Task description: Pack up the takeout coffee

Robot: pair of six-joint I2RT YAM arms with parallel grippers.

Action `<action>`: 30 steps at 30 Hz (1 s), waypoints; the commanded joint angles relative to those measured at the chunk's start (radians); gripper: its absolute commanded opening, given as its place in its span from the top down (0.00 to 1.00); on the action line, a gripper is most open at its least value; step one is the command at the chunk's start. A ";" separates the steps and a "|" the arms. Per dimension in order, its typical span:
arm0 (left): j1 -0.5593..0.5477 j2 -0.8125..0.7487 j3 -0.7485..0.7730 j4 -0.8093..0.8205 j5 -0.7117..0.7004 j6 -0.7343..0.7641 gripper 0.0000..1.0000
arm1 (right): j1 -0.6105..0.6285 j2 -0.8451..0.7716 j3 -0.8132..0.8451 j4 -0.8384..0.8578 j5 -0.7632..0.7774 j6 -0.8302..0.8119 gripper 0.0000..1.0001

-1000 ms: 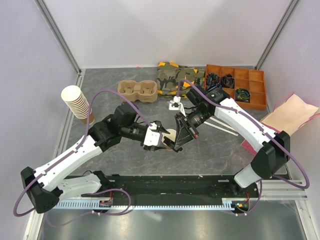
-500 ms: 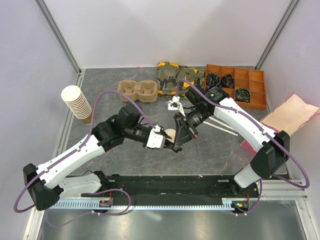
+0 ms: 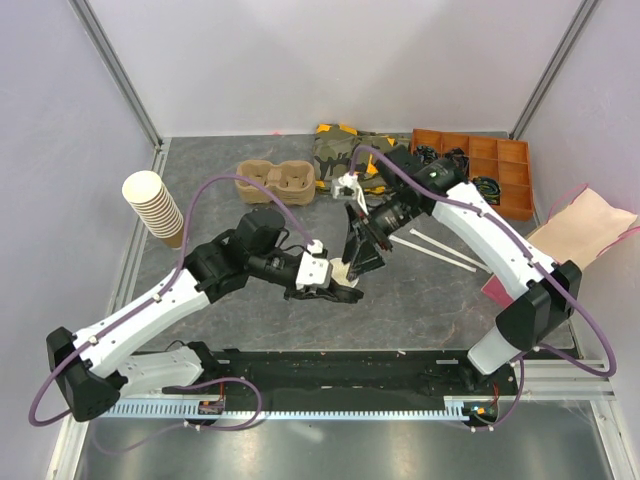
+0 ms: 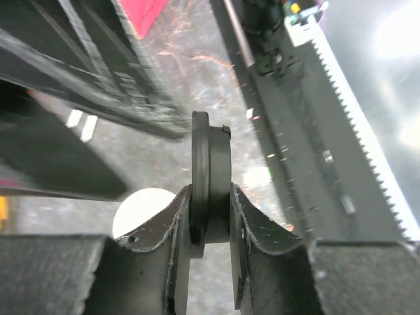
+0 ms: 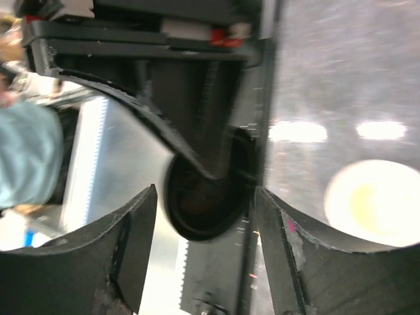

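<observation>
The left end effector [image 4: 211,193] pinches the black lid [image 4: 211,154] on edge, just beside the open paper cup [image 5: 374,200] on the worktop [image 3: 430,300]. The right end effector [image 5: 205,193] is spread on either side of that lid, also beside the cup.

Left end effector [image 4: 210,197] pinches tight, right end effector [image 5: 205,197] gapes wide.

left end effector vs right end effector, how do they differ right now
The left end effector is clamped on the round black plastic lid, held edge-on between its fingers. The right end effector is open and grips nothing, its fingers spread either side of that lid. The left end effector reaches in from the left, the right end effector from the far right. Both meet at mid-table close to the lidless tan paper cup.
</observation>
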 commanded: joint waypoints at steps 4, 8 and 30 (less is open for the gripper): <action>0.152 0.017 0.018 0.098 0.198 -0.422 0.82 | -0.138 -0.039 0.091 0.162 0.144 0.092 0.28; 0.225 0.031 -0.007 0.234 0.208 -0.667 0.81 | -0.140 -0.148 -0.039 0.366 0.276 0.207 0.28; 0.425 0.158 -0.180 0.706 0.286 -1.459 0.79 | -0.063 -0.233 -0.137 0.489 0.428 0.319 0.53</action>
